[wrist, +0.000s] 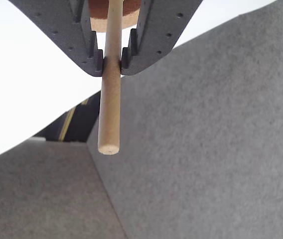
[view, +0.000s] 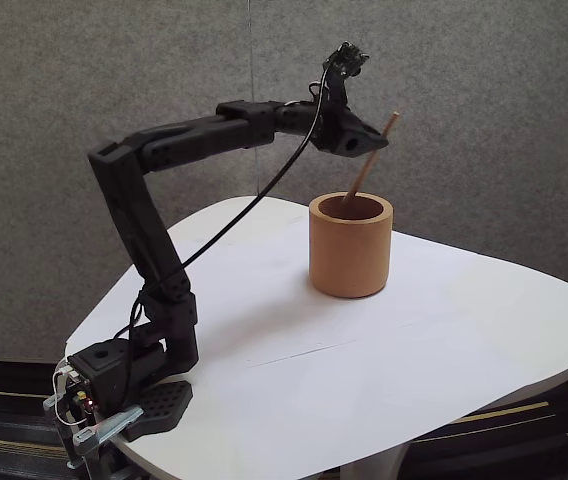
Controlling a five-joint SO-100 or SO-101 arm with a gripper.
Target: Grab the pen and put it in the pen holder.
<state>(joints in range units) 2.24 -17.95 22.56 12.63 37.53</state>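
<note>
Pen first: the thin tan wooden stick pen (view: 372,160) is pinched in the black two-finger hand (view: 364,143) at upper centre of the fixed view, tilted, blunt end up-right, lower end already inside the thick orange-tan cork cup pen holder (view: 351,246) on the white counter (view: 384,370). Wrist view: pads clamp the shaft (wrist: 110,89). Judgement: it only needs releasing, straight below.

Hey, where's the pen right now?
In the fixed view the pen is clamped in the gripper, tilted, its lower end inside the pen holder on the white table, right of centre.
</note>
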